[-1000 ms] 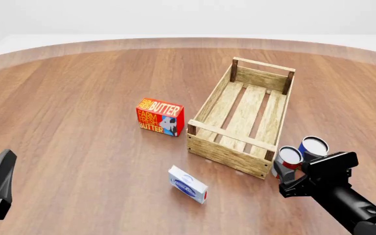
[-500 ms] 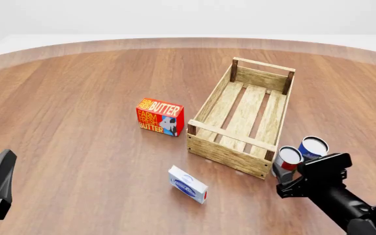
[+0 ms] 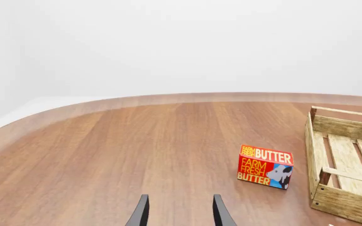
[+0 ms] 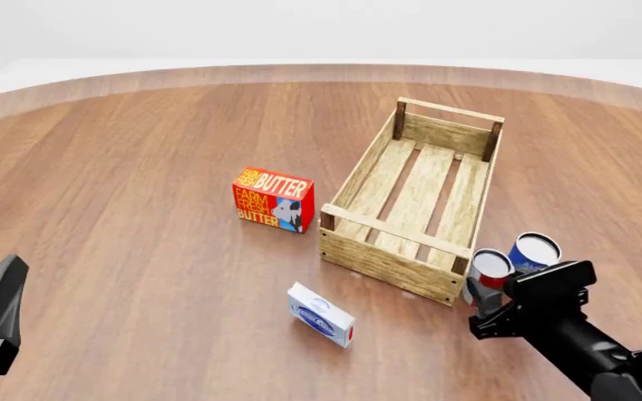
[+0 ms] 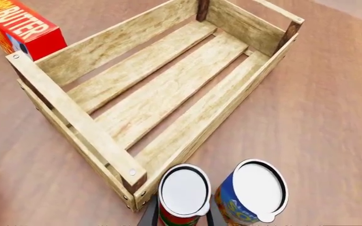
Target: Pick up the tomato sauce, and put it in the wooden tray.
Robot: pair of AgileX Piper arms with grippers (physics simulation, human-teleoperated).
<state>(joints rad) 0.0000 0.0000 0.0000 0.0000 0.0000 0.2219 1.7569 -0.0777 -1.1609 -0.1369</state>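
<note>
The right pincer (image 4: 488, 294) grips the tomato sauce (image 4: 490, 271) on the desk (image 4: 131, 167), at 5 o'clock from the wooden tray (image 4: 394, 261). The left pincer (image 3: 179, 213) is open.

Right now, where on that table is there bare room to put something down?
The wooden tray holds nothing. Bare wood stretches left of the butter box and beyond it. It is crowded at the tray's near right corner, where the tomato sauce, the blue-and-orange can and the right hand sit together.
</note>
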